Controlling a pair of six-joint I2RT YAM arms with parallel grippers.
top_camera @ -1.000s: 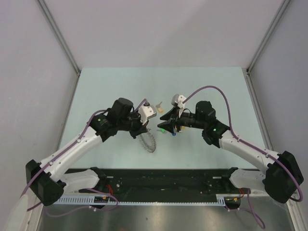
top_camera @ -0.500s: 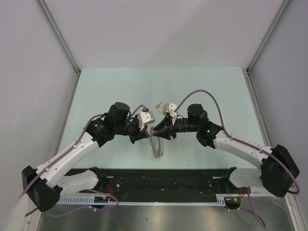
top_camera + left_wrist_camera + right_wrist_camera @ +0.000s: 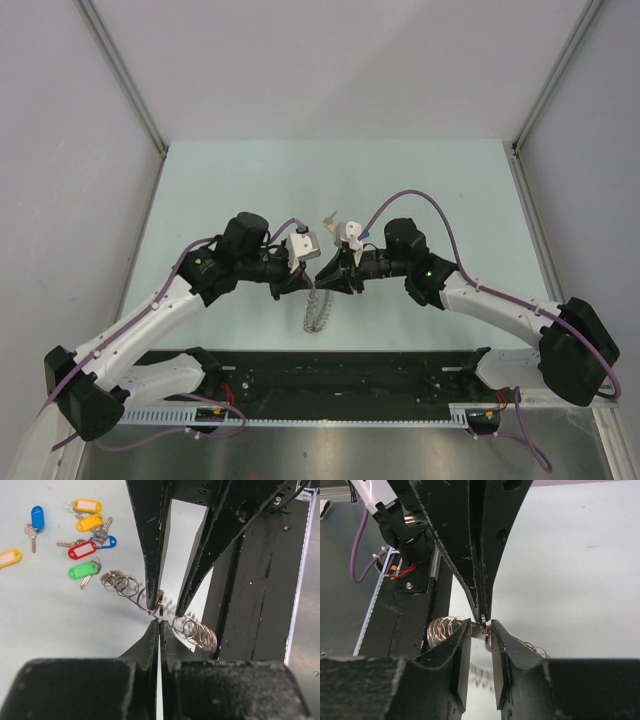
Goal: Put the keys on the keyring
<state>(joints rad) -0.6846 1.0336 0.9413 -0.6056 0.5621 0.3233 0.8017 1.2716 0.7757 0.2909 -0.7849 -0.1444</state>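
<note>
the left tool (image 3: 160,625) is clenched on one loop of the keyring (image 3: 192,630), whose floppy length runs crosswise to the line of the two tools. the right tool (image 3: 482,630) meets it tip to tip, fingers parted astride that same loop and gripping nothing. the keys (image 3: 84,547) lie loose on the surface (image 3: 45,610) just beyond the ring, on its far side. the left tool, once the right has taken over the ring, looks better placed to fetch one.
</note>
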